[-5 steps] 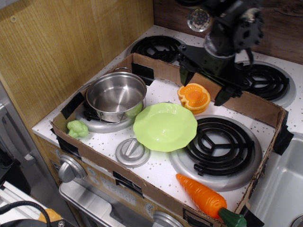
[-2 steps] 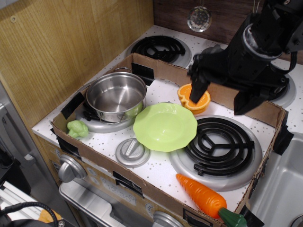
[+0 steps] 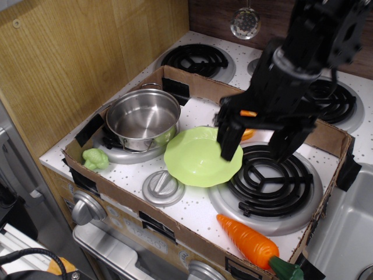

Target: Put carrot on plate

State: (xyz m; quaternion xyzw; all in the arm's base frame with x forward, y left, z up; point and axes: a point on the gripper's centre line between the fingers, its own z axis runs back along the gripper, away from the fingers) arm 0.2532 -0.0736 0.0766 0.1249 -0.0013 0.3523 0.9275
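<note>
The orange carrot (image 3: pixel 249 242) with its dark green stub lies at the front right corner of the cardboard tray, by the front wall. The light green scalloped plate (image 3: pixel 197 158) sits in the middle of the tray, empty. My gripper (image 3: pixel 257 146) hangs open above the right front burner (image 3: pixel 268 184), its left finger over the plate's right rim. It holds nothing and is well behind the carrot.
A steel pot (image 3: pixel 143 118) stands at the left. A small grey metal disc (image 3: pixel 162 187) lies in front of the plate. A green toy (image 3: pixel 95 158) sits at the left corner. An orange citrus toy (image 3: pixel 248 133) is mostly hidden behind my arm. Cardboard walls (image 3: pixel 125 204) ring the tray.
My gripper has come forward and down from the back of the tray to above the right front burner, now covering the citrus toy. The carrot and plate have not moved.
</note>
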